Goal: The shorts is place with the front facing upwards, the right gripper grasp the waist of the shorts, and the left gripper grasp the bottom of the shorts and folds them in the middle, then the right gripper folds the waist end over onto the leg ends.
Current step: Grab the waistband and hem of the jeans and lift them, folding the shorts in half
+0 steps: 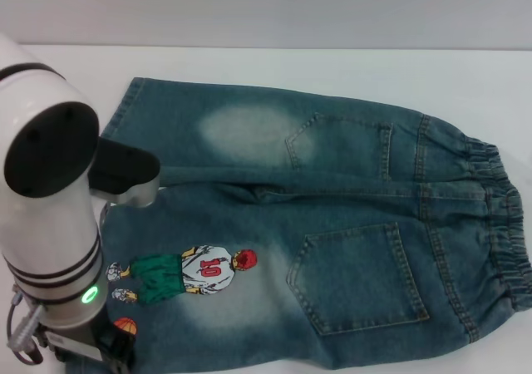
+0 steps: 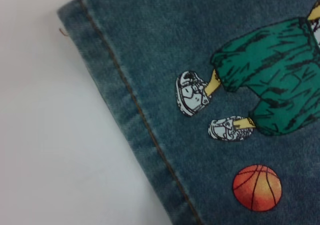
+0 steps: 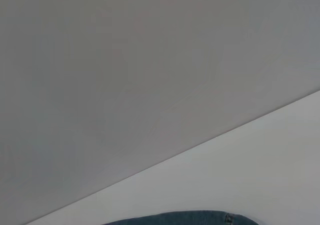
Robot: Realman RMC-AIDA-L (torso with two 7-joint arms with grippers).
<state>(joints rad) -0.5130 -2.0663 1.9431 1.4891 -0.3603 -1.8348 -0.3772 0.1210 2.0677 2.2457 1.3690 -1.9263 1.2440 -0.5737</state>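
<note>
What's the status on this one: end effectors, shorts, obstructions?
Left end effector over the printed leg hem. Right end effector out of view. Blue-green washed denim shorts flat, unfolded on white table. No obstructions seen.

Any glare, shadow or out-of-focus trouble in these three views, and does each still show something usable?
Head view: even light, blue-green washed denim shorts readable, white left arm looms soft-edged, hiding part of the near leg. Left wrist view: sharp hem stitching and orange basketball print, no glare. Right wrist view: mostly plain grey wall and white table, only a denim sliver.

white table (image 1: 274, 62), plain grey wall (image 1: 266, 8)
</note>
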